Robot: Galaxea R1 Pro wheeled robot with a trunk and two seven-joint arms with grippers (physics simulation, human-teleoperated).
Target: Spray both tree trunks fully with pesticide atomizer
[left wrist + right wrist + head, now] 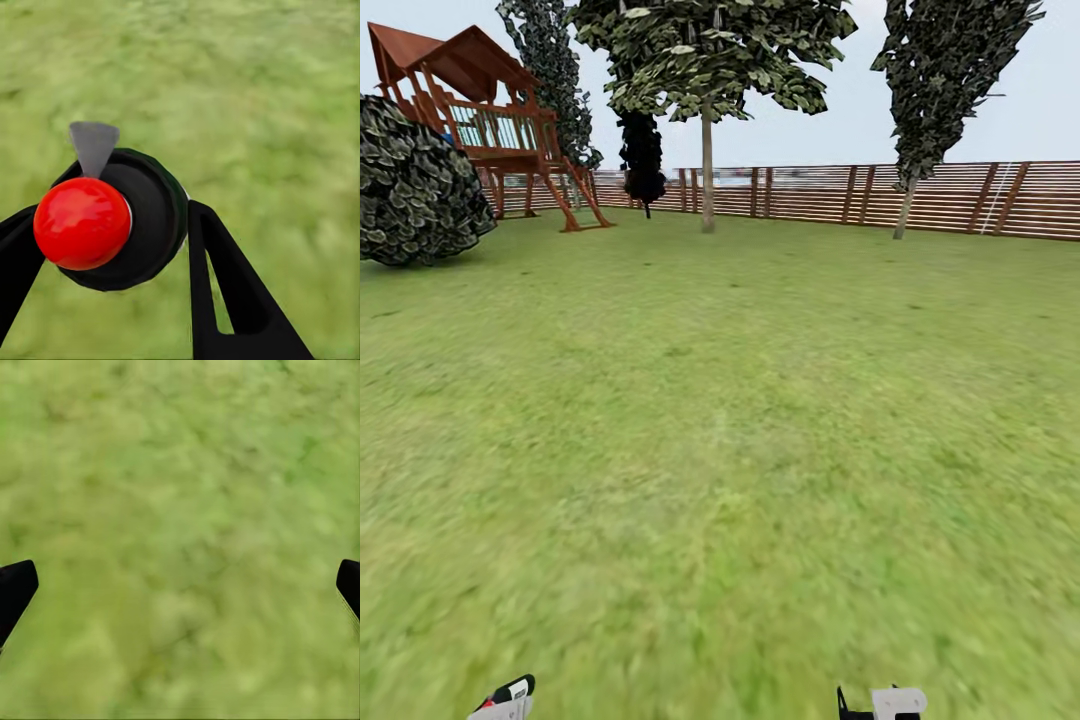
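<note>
The pesticide atomizer (112, 225) has a black round body, a glossy red ball top and a small grey nozzle. My left gripper (112, 211) is shut on it, with a black finger (225, 285) on each side, above blurry green grass (262, 90). My right gripper (180, 585) is open over bare grass, holding nothing. In the head view, a tall tree with a straight pale trunk (707, 170) and a high leafy crown stands far ahead by the fence. A second tall tree with a thin leaning trunk (905, 208) stands further right.
A wide lawn (740, 420) stretches ahead to a brown slatted fence (960, 198). A wooden playhouse (480, 120) and a round dark bush (415, 185) stand at the far left. A near-black conifer (643, 155) rises by the fence. Tips of both arms (505, 700) show at the bottom edge.
</note>
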